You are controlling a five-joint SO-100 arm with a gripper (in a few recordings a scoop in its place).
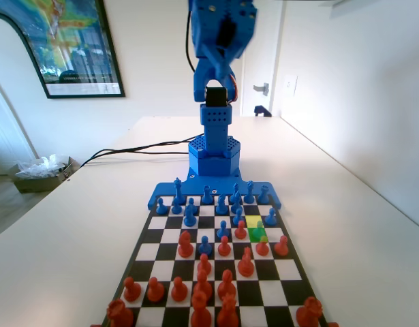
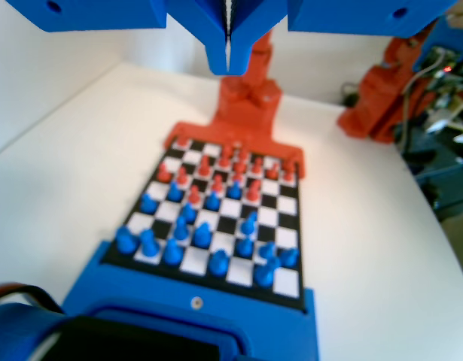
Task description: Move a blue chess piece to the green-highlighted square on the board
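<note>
While the gripper [image 2: 228, 45] hangs at the wrist view's top, jaws pressed together and empty, the blue pawn [image 1: 269, 217] stands on the green-highlighted square [image 1: 259, 235] at the chessboard's [image 1: 294, 272] right, fixed view.

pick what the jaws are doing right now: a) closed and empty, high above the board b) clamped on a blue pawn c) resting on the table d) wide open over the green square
a: in the wrist view the gripper hangs well above the board, jaws pressed together with nothing between them.
</note>
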